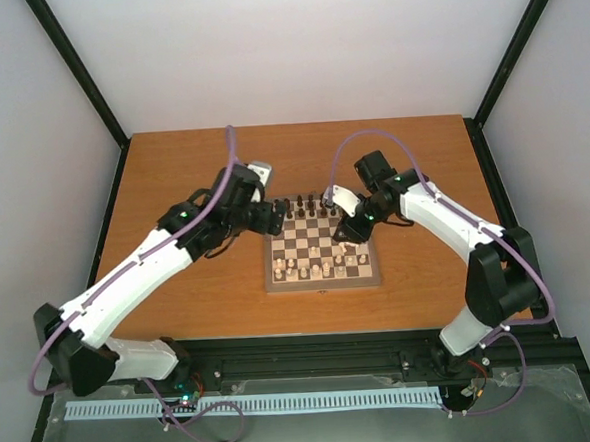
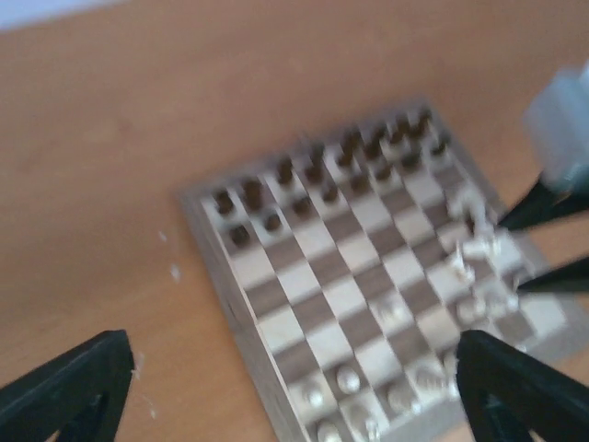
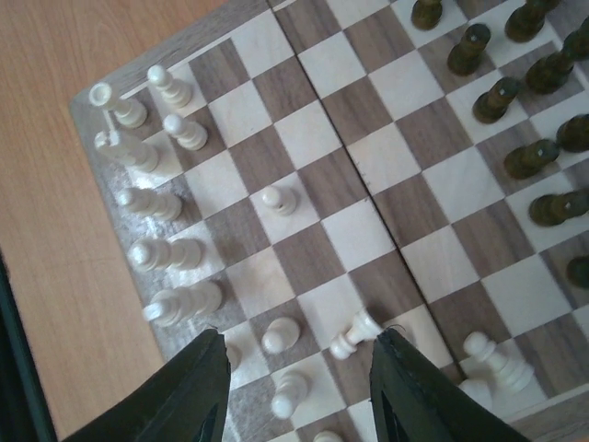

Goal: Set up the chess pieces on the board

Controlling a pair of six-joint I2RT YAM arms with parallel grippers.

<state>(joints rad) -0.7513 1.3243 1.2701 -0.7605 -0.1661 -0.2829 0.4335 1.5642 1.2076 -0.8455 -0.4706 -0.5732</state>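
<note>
The board (image 1: 324,283) lies mid-table. Dark pieces (image 1: 309,205) stand along its far rows and cream pieces (image 1: 318,270) along its near rows. My right gripper (image 1: 348,233) hovers over the board's right side. In the right wrist view it (image 3: 296,354) is open, with a tilted cream pawn (image 3: 354,333) on the board below the inner tip of the right finger (image 3: 396,368) and an upright cream pawn (image 3: 281,336) between the fingers. My left gripper (image 1: 278,219) is at the board's far left corner. In the blurred left wrist view it (image 2: 290,368) is open and empty above the board (image 2: 216,295).
Cream pieces (image 3: 152,253) line the board's border (image 3: 216,32) and dark pieces (image 3: 502,97) stand opposite. The right arm's fingers (image 2: 543,207) show in the left wrist view. Bare orange table (image 1: 172,178) surrounds the board, bounded by black frame posts and white walls.
</note>
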